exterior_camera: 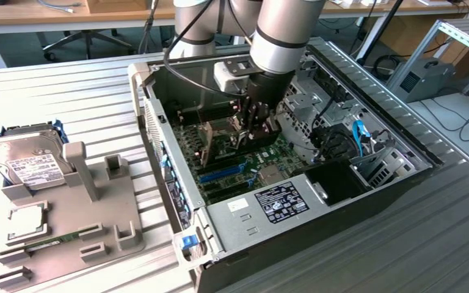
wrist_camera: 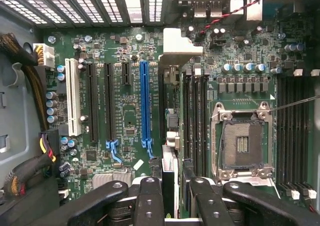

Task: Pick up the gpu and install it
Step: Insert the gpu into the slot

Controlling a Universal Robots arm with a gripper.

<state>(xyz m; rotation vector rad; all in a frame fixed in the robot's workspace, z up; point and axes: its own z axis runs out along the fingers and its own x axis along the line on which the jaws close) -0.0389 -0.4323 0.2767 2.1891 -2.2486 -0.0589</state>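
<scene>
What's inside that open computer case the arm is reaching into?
Inside the computer case: a green circuit board with a blue slot, an empty chip socket and cables. The gripper holds a card edge-on, covering the board beneath it.

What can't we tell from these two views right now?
- Wrist view: the slot under the gpu is covered by the card itself, seen edge-on. Whether it is seated cannot be told.
- Exterior view: the gripper and arm hide the card's lower edge and the slot.
- Exterior view: the hard drive label text is too small to read.
</scene>
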